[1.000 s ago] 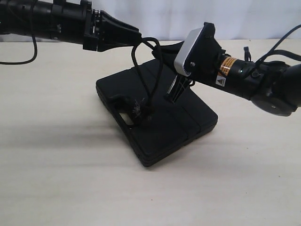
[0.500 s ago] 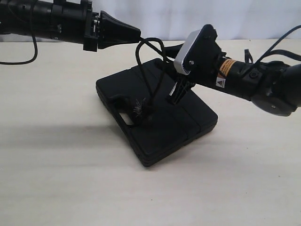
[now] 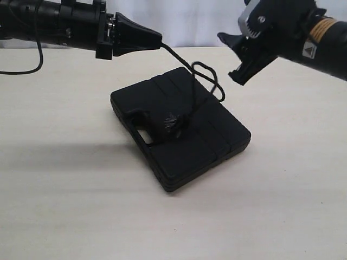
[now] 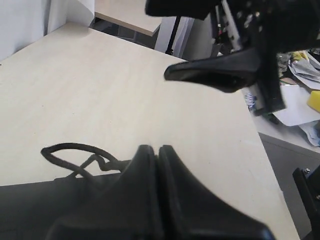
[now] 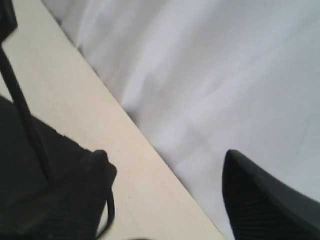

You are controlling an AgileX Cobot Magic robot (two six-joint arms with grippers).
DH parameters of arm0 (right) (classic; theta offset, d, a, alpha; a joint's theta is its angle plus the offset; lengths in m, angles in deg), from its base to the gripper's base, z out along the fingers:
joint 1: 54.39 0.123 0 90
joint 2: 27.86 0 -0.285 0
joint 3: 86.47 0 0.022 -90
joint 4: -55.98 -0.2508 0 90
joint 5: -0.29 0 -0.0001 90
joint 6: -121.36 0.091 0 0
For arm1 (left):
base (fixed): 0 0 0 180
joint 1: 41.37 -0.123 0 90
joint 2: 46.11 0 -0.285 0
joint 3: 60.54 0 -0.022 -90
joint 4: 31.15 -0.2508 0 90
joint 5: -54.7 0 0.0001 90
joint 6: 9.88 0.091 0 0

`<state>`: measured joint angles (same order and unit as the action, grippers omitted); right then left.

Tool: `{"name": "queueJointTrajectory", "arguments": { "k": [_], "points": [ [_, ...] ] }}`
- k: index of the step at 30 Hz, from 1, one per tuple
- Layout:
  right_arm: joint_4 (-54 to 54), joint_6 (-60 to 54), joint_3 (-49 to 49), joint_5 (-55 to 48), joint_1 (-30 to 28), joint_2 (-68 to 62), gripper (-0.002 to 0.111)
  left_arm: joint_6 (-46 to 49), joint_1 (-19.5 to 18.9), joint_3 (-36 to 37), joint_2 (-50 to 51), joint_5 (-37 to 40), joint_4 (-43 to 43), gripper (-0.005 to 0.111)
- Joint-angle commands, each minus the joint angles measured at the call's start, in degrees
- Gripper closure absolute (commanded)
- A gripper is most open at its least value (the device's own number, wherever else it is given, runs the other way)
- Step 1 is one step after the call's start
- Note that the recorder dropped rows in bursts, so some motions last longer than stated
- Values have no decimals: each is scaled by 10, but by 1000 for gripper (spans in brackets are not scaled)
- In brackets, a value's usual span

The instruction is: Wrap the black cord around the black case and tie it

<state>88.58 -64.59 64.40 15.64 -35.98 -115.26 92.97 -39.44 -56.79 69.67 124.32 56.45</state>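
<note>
With the left gripper [image 3: 159, 39] clamped on the black cord [image 3: 176, 57] above the black case [image 3: 184, 146], tying likely needs the spread, empty right gripper [image 3: 227, 58] to regrasp the loop.

Looks like a robot lab or test room. Has a wide pale wooden table [image 3: 81, 216] with a plain white curtain [image 3: 190, 21] hung up right behind it, like a backdrop. Has a black robot arm [image 3: 49, 24] on one side and a second robot arm [image 3: 328, 51] on the other, with a triangle sticker [image 3: 309, 50] on it. Shows, past the table edge in the left wrist view, another table [image 4: 125, 12], a thin black stand [image 4: 175, 30] and a messy heap of papers [image 4: 300, 107] off to the side.
</note>
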Motion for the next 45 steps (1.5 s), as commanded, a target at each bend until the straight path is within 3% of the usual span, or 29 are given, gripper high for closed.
{"name": "queueJointTrajectory", "arguments": {
  "k": [1, 6, 15, 20, 23, 26, 38, 42, 45],
  "points": [
    [69, 84, -4, -5, 49, 6, 65, 3, 1, 1, 2, 3, 0, 107],
    [76, 47, -3, 0, 103, -42, 67, 3, 1, 1, 2, 3, -1, 107],
    [18, -36, -2, 87, 104, -101, 63, 3, 1, 1, 2, 3, -1, 107],
    [-86, -87, 17, 94, 104, -127, 64, 3, 1, 1, 2, 3, -2, 107],
    [-116, -97, 32, 93, 104, -133, 76, 4, 1, 1, 2, 3, -10, 107],
    [-116, -99, 41, 84, 104, -133, 104, 4, 1, 1, 2, 3, -13, 107],
    [-153, -95, 42, 55, 100, -123, 104, 4, 1, 1, 2, 3, -16, 106],
    [-202, -83, 43, 45, 65, -97, 104, 4, 1, 1, 2, 3, -16, 96],
    [-200, -68, 43, 14, 50, -80, 104, 4, 1, 1, 2, 3, -17, 76]
  ]
}}
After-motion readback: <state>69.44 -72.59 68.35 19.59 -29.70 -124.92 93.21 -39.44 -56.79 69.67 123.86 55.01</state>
